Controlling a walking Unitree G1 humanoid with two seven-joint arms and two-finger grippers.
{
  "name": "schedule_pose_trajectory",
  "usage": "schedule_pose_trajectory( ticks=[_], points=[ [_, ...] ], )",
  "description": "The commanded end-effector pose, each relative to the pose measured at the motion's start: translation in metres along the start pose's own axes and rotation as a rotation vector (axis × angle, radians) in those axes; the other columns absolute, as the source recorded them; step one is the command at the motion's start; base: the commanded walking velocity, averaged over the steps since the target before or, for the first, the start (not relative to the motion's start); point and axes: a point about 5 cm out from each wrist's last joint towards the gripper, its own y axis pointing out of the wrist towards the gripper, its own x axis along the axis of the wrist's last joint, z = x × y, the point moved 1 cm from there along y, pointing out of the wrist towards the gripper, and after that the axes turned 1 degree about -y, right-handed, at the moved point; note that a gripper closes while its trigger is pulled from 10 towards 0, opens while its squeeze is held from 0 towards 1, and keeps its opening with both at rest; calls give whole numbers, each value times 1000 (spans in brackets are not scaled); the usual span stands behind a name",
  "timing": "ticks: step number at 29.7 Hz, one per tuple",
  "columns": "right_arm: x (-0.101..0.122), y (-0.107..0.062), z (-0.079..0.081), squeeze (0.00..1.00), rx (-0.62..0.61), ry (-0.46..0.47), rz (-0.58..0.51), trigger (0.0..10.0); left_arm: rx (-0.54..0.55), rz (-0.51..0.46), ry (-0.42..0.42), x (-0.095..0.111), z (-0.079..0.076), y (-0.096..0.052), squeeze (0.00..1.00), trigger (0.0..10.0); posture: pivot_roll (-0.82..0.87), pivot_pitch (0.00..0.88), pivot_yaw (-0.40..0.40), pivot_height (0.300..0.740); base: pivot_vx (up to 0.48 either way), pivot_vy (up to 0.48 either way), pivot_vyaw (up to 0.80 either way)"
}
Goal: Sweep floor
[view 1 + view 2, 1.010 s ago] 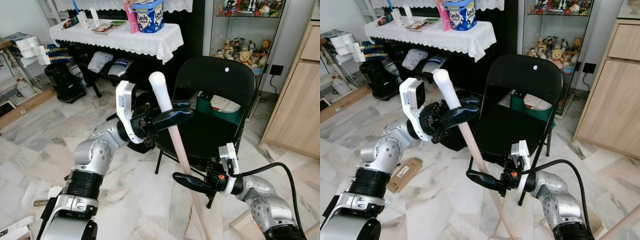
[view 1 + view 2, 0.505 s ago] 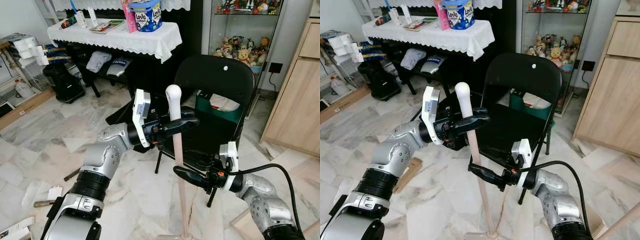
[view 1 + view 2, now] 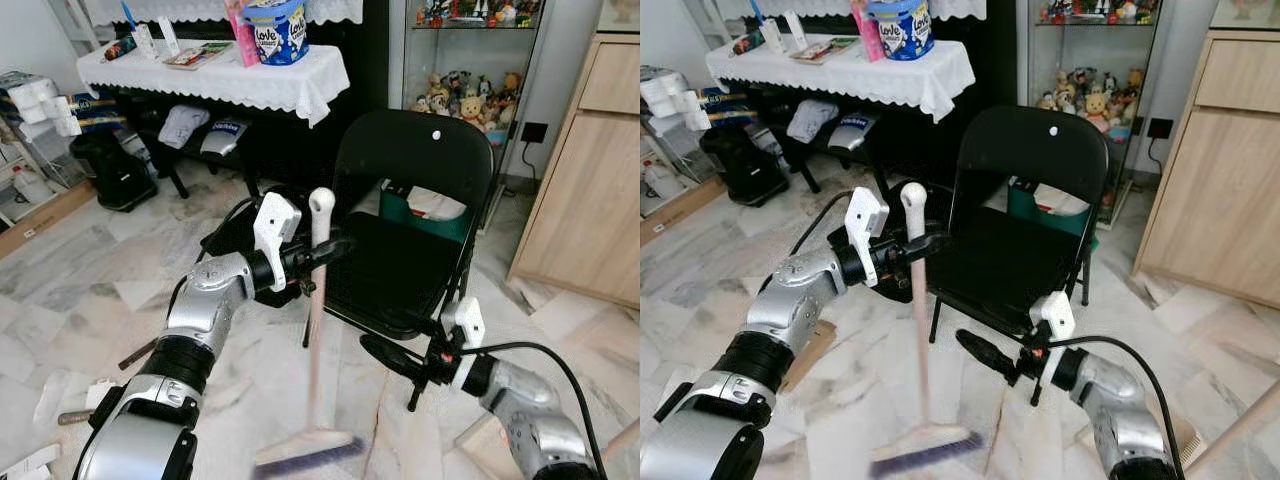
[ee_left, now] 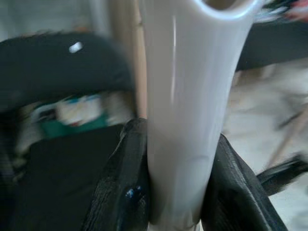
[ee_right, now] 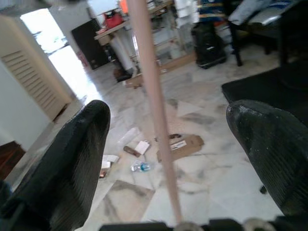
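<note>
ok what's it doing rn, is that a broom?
Yes. The left gripper is shut on the broom near the top of its handle, holding it about upright with the blurred head on the marble floor in front of the black folding chair. The right gripper is open, low beside the handle, not gripping it. A flattened cardboard box and small litter lie on the floor.

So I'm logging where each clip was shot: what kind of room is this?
Likely a home living room: a marble floor, a glass cabinet of soft toys, and a table with a lace cloth.
</note>
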Motion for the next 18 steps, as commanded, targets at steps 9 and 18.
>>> schedule_pose_trajectory(
  ticks=[9, 18],
  points=[
    [-5, -12, -46, 0, -536, -73, 2, 10000, 585, 77, 51, -21, 51, -29, 0, 10000, -125, 0, 146, 740, 0, 0, 0],
    [2, -13, -61, 0, -815, -91, -81, 10000, 845, -13, 33, -34, 60, -56, 0, 10000, -115, 0, 119, 740, 0, 0, 0]
  ],
)
